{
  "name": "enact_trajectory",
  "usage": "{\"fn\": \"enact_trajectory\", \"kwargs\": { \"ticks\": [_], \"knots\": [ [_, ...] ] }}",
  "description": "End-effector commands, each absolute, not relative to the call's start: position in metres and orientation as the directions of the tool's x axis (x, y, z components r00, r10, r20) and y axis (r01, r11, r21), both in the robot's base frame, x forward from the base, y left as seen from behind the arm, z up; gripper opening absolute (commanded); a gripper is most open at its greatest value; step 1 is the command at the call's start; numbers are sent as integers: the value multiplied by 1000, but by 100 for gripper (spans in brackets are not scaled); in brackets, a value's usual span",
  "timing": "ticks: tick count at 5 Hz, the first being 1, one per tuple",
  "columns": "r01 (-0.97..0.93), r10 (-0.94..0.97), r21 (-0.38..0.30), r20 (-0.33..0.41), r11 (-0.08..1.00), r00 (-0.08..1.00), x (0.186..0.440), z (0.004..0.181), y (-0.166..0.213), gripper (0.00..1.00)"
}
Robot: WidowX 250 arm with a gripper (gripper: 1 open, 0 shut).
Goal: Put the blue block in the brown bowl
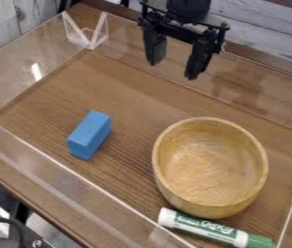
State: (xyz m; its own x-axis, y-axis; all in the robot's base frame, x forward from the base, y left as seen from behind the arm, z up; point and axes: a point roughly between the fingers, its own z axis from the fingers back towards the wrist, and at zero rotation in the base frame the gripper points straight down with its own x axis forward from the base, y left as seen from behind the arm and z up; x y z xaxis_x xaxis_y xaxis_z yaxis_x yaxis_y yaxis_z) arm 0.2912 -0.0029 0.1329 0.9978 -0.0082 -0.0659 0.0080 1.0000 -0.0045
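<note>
Gripper (177,53) is hanging at the back of the table w/ both fingers spread wide, nothing between them, pointing pretty much straight down. So it's empty and hasn't gone for anything yet imo.

Blue block (90,134) is lying flat on the wood table (96,82), front-left of the gripper and well apart from it. It sits at a diagonal, long side running from lower left to upper right. Brown bowl (211,166) is off to the block's right, near but not touching, and it's empty inside. There's a green-and-white marker (218,229) just in front of the bowl, right at its rim, can't tell if it's touching.

How I'd do the pickup: bring the gripper over the middle of the block first, twist the wrist so the fingers line up across the short side (block is angled, so going in square prob clips a corner and skids it), then come straight down and close. Lift clear of the bowl's thick rim before moving sideways, drop it over the centre.

Arm itself: only the black wrist bit shows up top, rest is cut off by the frame. Clear plastic walls (18,58) box in the table, so keep swings tight.
</note>
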Motion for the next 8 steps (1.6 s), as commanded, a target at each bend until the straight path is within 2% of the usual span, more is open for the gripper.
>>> {"fn": "enact_trajectory", "kwargs": {
  "ticks": [1, 2, 5, 8],
  "knots": [
    [6, -6, -2, -72, 1000, 997, 283, 128, 2, 100],
    [1, -1, 2, -64, 1000, 998, 269, 125, 14, 100],
    [46, -47, 29, 30, 999, 998, 222, 125, 68, 100],
    [45, -46, 25, 24, 999, 999, 214, 110, 74, 100]
  ]
}}
